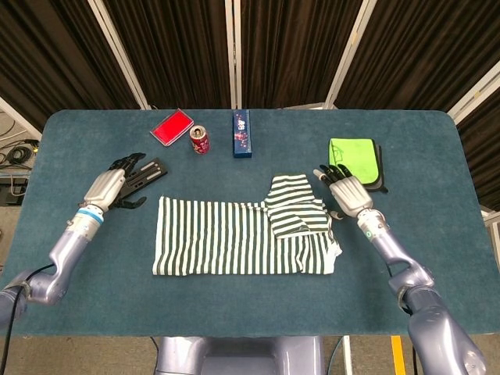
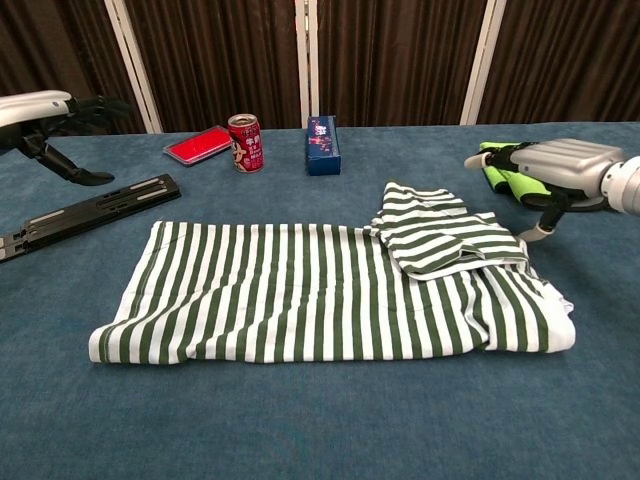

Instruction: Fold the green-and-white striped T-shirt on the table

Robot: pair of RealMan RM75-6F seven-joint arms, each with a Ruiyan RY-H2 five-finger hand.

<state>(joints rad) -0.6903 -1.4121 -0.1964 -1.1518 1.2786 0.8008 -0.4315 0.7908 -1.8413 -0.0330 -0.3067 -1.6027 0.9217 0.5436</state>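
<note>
Green and white stripes mark the T-shirt [image 1: 244, 238], which lies near the middle of the blue surface [image 1: 250, 312] as a long band, its sides apparently turned in and one sleeve [image 1: 297, 211] folded over its right end. By that reckoning the lengthwise folds look done, and what is left is to bring one end over the other into a compact stack. The right robot hand [image 1: 349, 191] is just off the sleeve end, released, fingers apart and grasping nothing; the left robot hand [image 1: 105, 187] is raised above a black bar [image 2: 90, 210], likewise spread and grasping nothing. Farther back stand a red can [image 1: 200, 140], a dark blue box [image 1: 242, 133] and a red case [image 1: 172, 127], with a lime-green cloth [image 1: 353, 158] at right; their printing is too small to read.
</note>
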